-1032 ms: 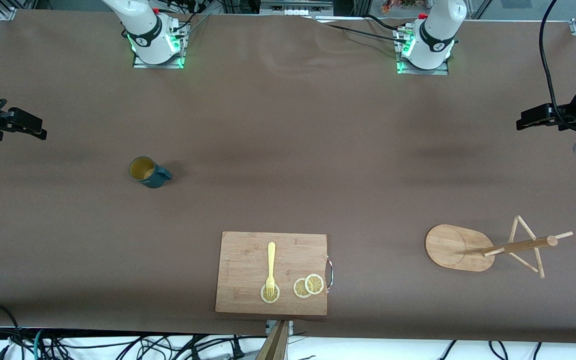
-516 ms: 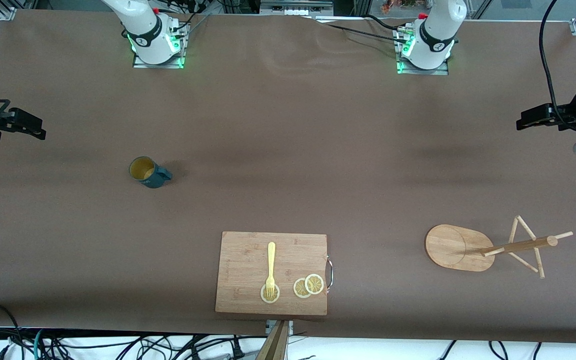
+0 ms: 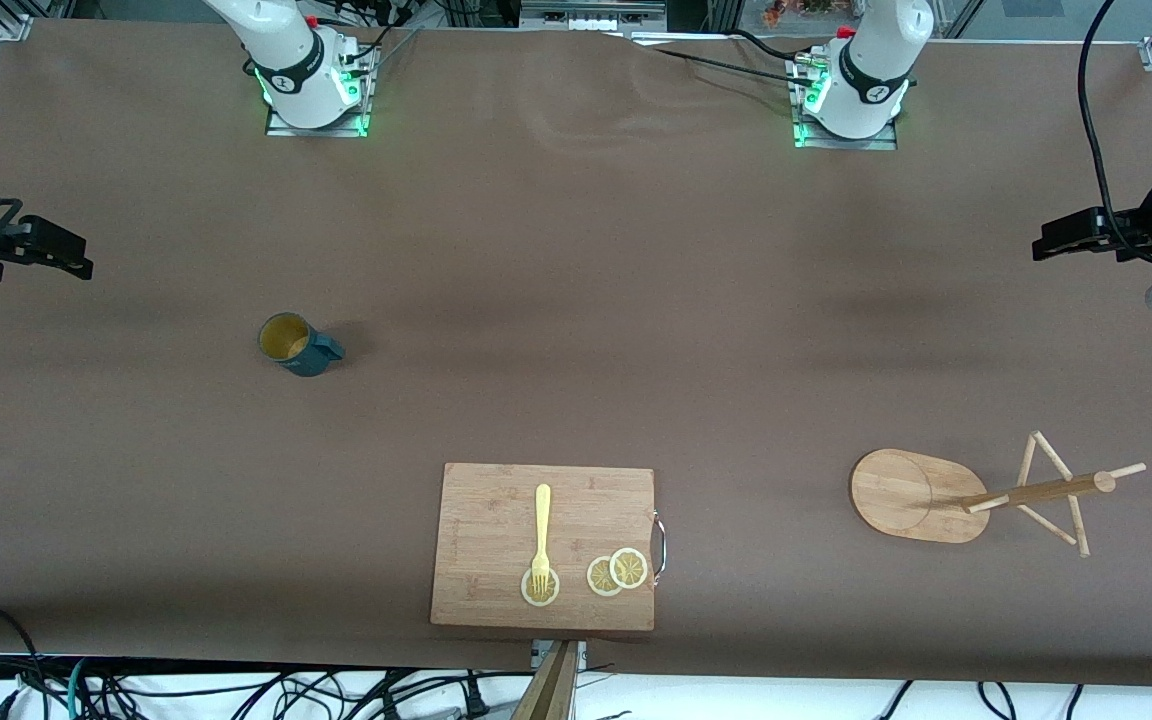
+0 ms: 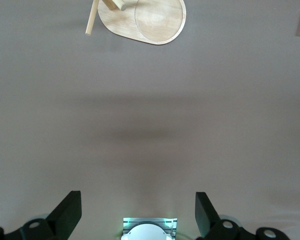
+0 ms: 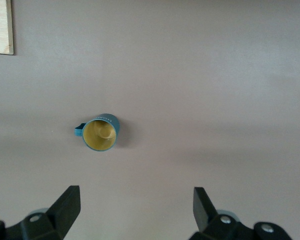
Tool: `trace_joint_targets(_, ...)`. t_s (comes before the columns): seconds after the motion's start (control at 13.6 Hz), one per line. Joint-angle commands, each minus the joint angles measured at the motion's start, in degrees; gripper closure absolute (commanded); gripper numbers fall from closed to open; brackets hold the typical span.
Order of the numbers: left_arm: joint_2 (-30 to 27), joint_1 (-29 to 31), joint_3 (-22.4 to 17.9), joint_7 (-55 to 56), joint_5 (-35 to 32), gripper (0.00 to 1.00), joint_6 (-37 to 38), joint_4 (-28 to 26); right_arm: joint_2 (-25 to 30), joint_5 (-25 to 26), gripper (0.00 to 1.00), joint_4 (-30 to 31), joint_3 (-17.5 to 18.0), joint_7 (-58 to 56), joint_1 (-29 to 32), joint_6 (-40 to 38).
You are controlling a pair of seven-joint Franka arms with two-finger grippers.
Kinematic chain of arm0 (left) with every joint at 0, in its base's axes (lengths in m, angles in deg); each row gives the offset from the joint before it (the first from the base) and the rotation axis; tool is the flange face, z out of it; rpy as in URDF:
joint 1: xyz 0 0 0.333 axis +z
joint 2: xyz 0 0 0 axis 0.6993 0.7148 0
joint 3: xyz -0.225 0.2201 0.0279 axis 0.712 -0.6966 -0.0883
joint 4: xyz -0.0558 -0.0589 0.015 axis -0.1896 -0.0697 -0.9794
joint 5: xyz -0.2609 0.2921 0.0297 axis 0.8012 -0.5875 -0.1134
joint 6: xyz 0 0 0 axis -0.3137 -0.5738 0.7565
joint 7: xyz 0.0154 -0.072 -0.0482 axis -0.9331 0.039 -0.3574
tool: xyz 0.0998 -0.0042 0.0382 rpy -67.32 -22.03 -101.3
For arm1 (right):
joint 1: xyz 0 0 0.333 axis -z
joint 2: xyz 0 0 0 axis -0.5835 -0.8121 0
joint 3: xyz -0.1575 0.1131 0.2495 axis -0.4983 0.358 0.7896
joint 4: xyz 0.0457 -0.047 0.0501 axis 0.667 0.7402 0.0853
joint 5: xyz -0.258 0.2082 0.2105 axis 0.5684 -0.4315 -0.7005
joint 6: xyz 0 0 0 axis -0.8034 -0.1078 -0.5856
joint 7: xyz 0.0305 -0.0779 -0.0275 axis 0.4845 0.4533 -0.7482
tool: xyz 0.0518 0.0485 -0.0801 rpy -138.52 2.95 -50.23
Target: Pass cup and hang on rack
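Since a second ago almost nothing has changed: the right hand point(image 3: 71, 258), up over the tabletop's edge at the right arm's end, has drifted only a hair, and the left hand point(image 3: 1061, 240), over the edge at the left arm's end, has not moved at all. Both hands are spread wide with nothing between the fingers, as each wrist view shows; both arms wait.

The small dark teal-blue smooth mug with a yellowish-tan inside point(image 3: 294, 344) stands upright on the brown tabletop point(image 3: 576, 300) toward the right arm's end, its handle pointing toward the left arm's end, well apart from the right hand. The light bamboo mug tree with an oval base, central pole and thin pegs point(image 3: 976, 495) stands toward the left arm's end, nearer the front camera than the mug.

Between them, close to the camera-side edge, lies a rectangular wooden cutting board with a metal handle point(image 3: 496, 520). On it lie a yellow plastic fork point(image 3: 542, 530), its tines resting on one lemon slice point(image 3: 539, 590), and two overlapping lemon slices point(image 3: 618, 572) beside it.

The brown covering shows faint ripples between the two green-lit arm bases. Black cables point(image 3: 236, 695) tangle below the tabletop's camera-side edge.
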Motion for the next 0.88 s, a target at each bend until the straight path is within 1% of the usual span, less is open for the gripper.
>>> trace_joint_targets(0.0,0.87,0.13,0.43,0.52,0.47,0.0,0.28,1.71,1.18,0.66,0.0,0.94,0.11,-0.14,0.09,-0.4)
trace_joint_targets(0.22,1.05,0.21,0.34,0.52,0.38,0.0,0.28,2.33,1.26,0.75,0.0,0.94,0.11,-0.13,0.09,-0.57)
trace_joint_targets(0.37,1.22,0.21,0.34,0.52,0.38,0.0,0.28,2.41,1.18,0.66,0.0,0.94,-0.06,0.04,0.09,-2.67)
trace_joint_targets(0.74,1.31,0.13,0.43,0.52,0.47,0.0,0.37,2.5,1.18,0.66,0.0,1.29,0.11,-0.13,0.0,-3.3)
trace_joint_targets(0.81,1.31,0.13,0.43,0.52,0.56,0.0,0.37,2.5,0.13,0.75,0.0,1.29,0.11,-0.57,0.0,-3.82)
